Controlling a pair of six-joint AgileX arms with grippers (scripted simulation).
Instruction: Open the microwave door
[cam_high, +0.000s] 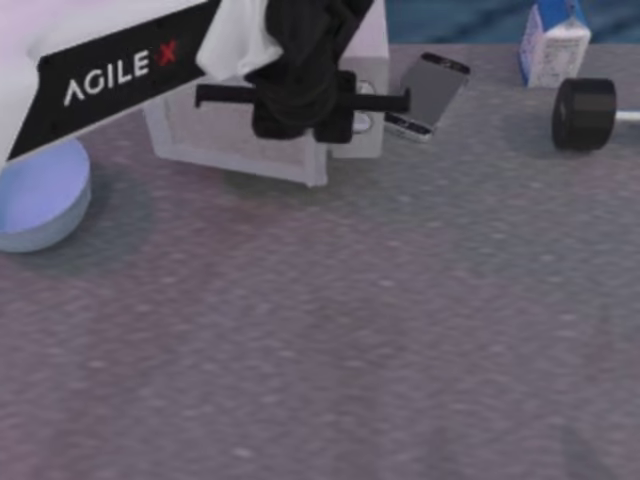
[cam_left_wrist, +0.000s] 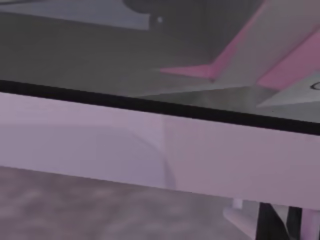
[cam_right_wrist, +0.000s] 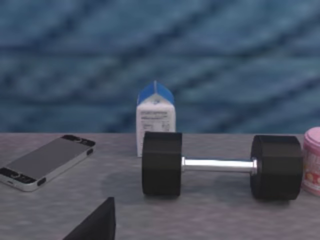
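Note:
The white microwave (cam_high: 368, 35) stands at the table's far edge, left of centre, with its knob panel (cam_high: 367, 110) on the right side. The microwave door (cam_high: 225, 140) is swung out a little at its right edge, and its near corner sticks out past the knob panel. My left gripper (cam_high: 305, 132) reaches in from the upper left and is shut on that free edge. In the left wrist view the door's white frame (cam_left_wrist: 150, 150) and grey window fill the picture, with my dark fingers (cam_left_wrist: 270, 225) at its edge. Only a dark tip of my right gripper (cam_right_wrist: 97, 225) shows.
A smartphone (cam_high: 430, 95) lies just right of the microwave. Farther right are a milk carton (cam_high: 553, 45) and a black dumbbell (cam_high: 585, 113). A pale blue round dish (cam_high: 40, 195) sits at the left edge. A pink can (cam_right_wrist: 312, 160) stands beside the dumbbell (cam_right_wrist: 220, 165).

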